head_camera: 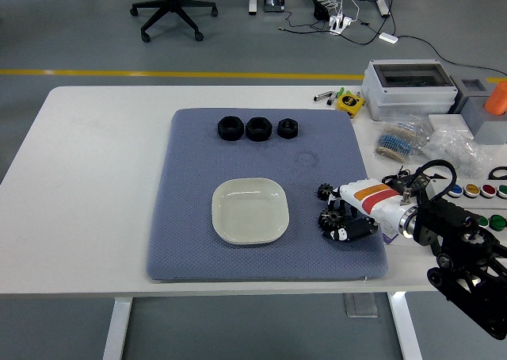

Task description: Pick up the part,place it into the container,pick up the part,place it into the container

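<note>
Two small black gears lie on the right part of the blue-grey mat point(198, 217): one gear point(325, 191) just above my right hand point(342, 227), the other gear point(331, 217) under its curled fingers. The hand has a white back with orange and red stripes, and its fingers close around that lower gear, which rests on the mat. A pale square dish point(249, 210) sits empty in the mat's middle, left of the hand. Three black nuts point(256, 128) stand in a row at the mat's far side. The left arm does not show.
Right of the mat lie cables, coloured push buttons point(472, 190), bags of small parts point(400, 138), a grey box with a clear lid point(409, 87), a yellow tape measure point(349, 102) and an orange object point(497, 97). An office chair point(173, 3) stands on the floor beyond.
</note>
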You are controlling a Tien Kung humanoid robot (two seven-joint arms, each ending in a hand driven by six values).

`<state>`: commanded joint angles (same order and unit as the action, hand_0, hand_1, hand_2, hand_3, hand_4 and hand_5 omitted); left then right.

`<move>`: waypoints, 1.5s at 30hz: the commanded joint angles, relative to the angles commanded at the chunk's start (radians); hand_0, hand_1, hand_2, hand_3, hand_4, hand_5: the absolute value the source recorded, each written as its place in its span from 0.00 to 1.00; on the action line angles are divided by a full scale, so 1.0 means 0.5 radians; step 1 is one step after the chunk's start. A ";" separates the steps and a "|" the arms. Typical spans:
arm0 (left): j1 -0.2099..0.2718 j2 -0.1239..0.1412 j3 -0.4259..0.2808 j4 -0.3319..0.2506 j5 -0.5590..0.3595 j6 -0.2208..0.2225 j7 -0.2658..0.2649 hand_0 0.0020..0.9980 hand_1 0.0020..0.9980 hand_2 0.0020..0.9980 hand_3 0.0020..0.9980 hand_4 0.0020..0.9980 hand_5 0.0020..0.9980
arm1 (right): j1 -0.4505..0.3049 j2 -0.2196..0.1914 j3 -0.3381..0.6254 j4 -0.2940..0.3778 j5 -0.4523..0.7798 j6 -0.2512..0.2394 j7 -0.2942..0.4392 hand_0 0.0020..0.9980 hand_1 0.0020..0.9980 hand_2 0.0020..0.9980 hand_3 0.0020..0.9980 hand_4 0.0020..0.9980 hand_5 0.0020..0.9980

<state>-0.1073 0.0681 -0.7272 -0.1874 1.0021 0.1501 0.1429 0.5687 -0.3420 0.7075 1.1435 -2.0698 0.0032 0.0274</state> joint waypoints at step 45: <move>-0.014 0.014 0.011 -0.005 -0.026 0.005 0.004 0.75 0.69 0.65 0.58 0.64 0.61 | 0.583 0.481 -0.465 -0.209 0.058 -0.181 0.030 0.08 0.27 0.39 0.50 0.80 0.41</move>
<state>-0.1146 0.0751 -0.7217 -0.1897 0.9891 0.1524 0.1447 0.8602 -0.1017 0.4750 1.0389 -2.0411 -0.0875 0.0425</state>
